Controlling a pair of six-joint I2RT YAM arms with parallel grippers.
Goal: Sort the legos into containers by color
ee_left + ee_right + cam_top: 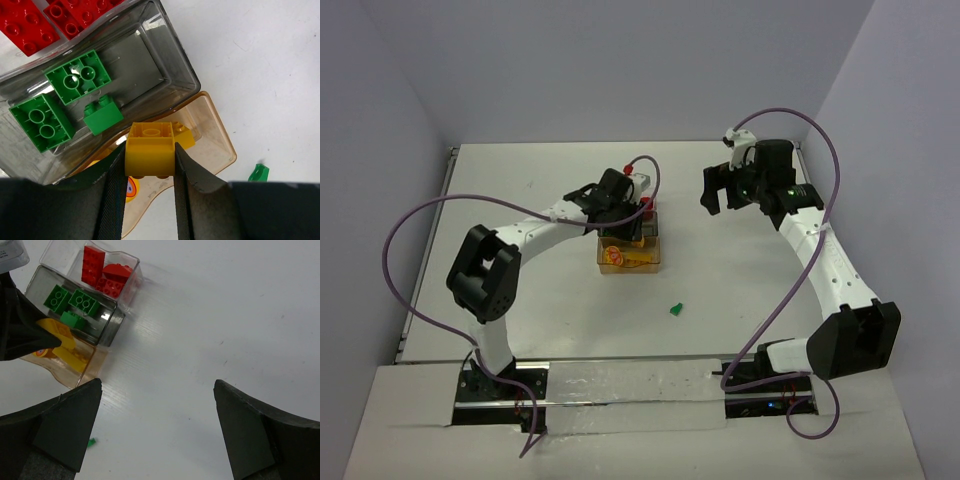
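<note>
My left gripper [149,155] is shut on a yellow brick [150,147] and holds it over the amber tray [220,142], which holds another yellow brick [186,136] and a round printed piece [131,189]. The smoky grey tray [137,62] holds three green bricks [77,80]. The clear tray [55,252] holds red bricks [102,275]. A small green piece [675,309] lies loose on the table in front of the trays. My right gripper [158,385] is open and empty over bare table to the right of the trays [630,240].
The three trays stand touching in a row at mid-table. The white table [740,290] is walled on three sides. Purple cables [790,130] loop over both arms. The right gripper [720,190] hovers well right of the left gripper [620,212].
</note>
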